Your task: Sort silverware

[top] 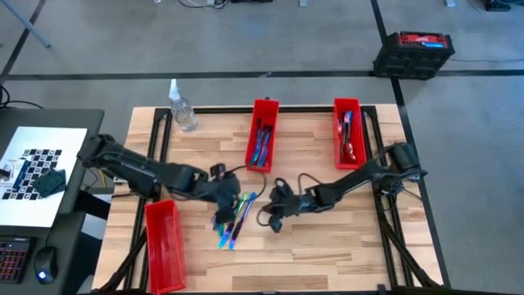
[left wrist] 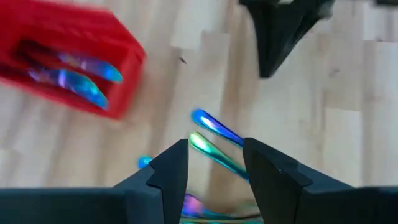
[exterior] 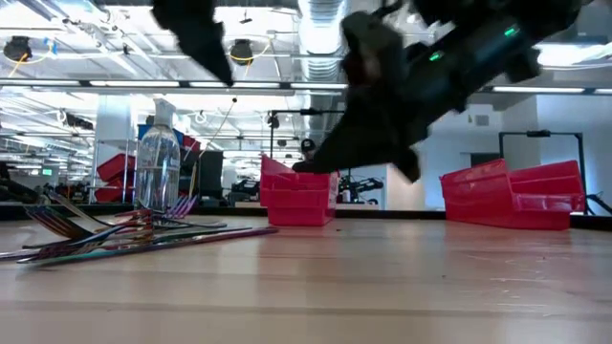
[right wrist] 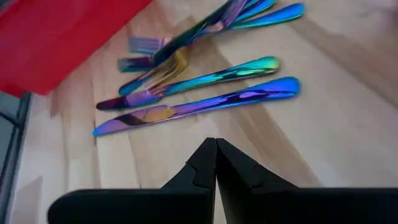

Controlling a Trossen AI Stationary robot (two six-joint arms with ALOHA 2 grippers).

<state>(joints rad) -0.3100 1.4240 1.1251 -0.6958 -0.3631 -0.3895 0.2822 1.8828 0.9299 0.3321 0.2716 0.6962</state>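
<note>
A loose pile of iridescent silverware (top: 233, 220) lies flat on the wooden table near its middle, and also shows in the right wrist view (right wrist: 199, 87). My left gripper (top: 223, 209) hangs open above the pile. In its wrist view the two fingers (left wrist: 214, 165) stand on either side of slim handles (left wrist: 214, 140) lying below them. My right gripper (top: 276, 220) is just right of the pile, shut (right wrist: 216, 149) with nothing in it, pointing toward the pieces.
A red bin (top: 265, 104) at the far middle and another (top: 345, 102) at the far right both hold sorted pieces. A third red bin (top: 164, 246) lies at the near left. A clear bottle (top: 182, 111) stands at the far left.
</note>
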